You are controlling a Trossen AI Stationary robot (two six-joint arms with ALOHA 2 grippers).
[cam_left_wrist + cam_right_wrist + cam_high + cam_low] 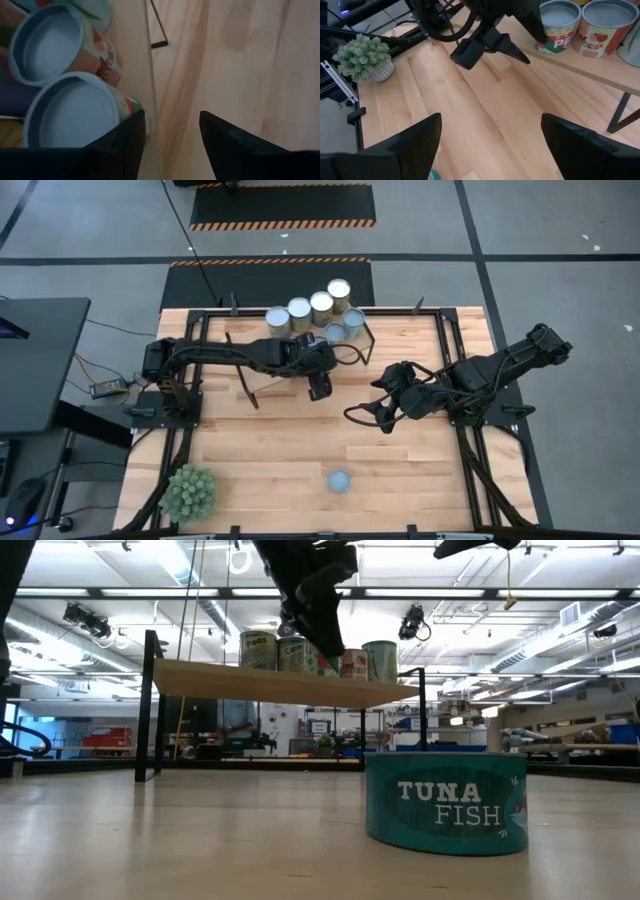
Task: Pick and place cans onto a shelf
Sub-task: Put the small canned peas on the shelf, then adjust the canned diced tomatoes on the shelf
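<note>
Tuna can: low teal tin (446,803) with a blue-grey top, lettered TUNA FISH, nearest the low camera; stands alone on the tabletop, well in front of the shelf.
Shelf: light-wood plank (270,686) on thin black legs, carrying six upright cans (312,314).
Left gripper (319,389): just in front of the shelf edge, fingers partly apart, empty.
Right gripper (386,416): well in front of the shelf, jaws wide, empty.
Plant: spiky green, potted (189,491), far from the shelf.

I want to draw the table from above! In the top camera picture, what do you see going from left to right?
Spiky green plant → left gripper → tuna can → right gripper. The cans on the shelf overlap these sideways, so I left them out.
</note>
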